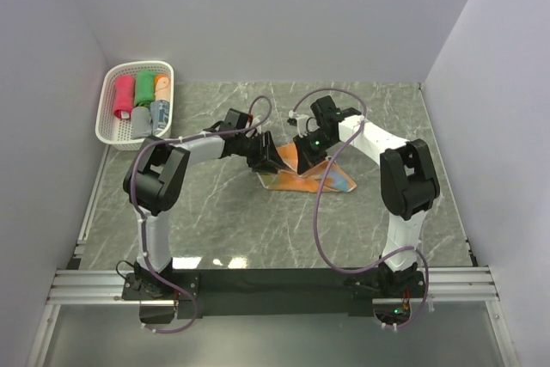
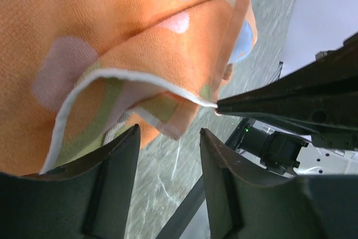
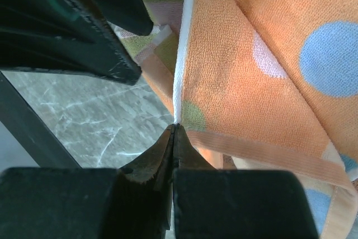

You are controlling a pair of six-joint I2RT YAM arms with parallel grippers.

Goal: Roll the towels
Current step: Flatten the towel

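Observation:
An orange towel (image 1: 320,180) with light-blue dots lies partly folded and lifted at the middle of the table. My right gripper (image 3: 174,128) is shut on its white-trimmed edge (image 3: 180,54), pinching the corner at the fingertips. My left gripper (image 2: 169,131) is open just below a hanging fold of the same towel (image 2: 112,26), with only the table showing between its fingers. In the top view the left gripper (image 1: 266,156) and right gripper (image 1: 302,154) meet over the towel's left half. The right gripper's black fingertips (image 2: 235,103) show in the left wrist view, holding the edge.
A white perforated basket (image 1: 109,92) stands at the back left corner. It holds rolled towels: pink-red (image 1: 124,96), green (image 1: 144,88), orange (image 1: 161,86) and grey-blue (image 1: 159,115). Grey walls enclose the marble table (image 1: 258,229) on three sides.

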